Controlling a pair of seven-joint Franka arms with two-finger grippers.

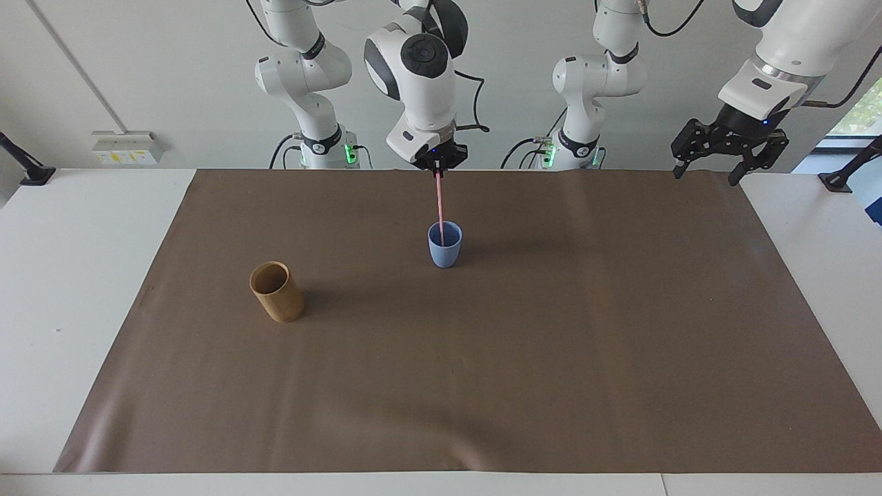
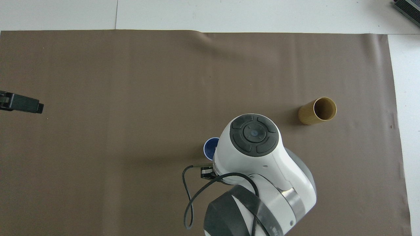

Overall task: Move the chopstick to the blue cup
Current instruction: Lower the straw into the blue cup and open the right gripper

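The pink chopstick [image 1: 439, 207] hangs nearly upright, its top clamped in my right gripper [image 1: 437, 168], which is shut on it above the blue cup [image 1: 444, 245]. The stick's lower end dips inside the cup's mouth. In the overhead view the right arm covers part of the blue cup [image 2: 209, 148] and hides the chopstick and the gripper. My left gripper [image 1: 711, 167] hangs open and empty over the mat's edge at the left arm's end, where the arm waits; one of its fingers [image 2: 24, 104] shows in the overhead view.
A tan cylindrical cup [image 1: 276, 291] stands on the brown mat [image 1: 551, 344] toward the right arm's end, farther from the robots than the blue cup. It shows as the tan cup [image 2: 317, 111] in the overhead view. White table [image 1: 62, 275] surrounds the mat.
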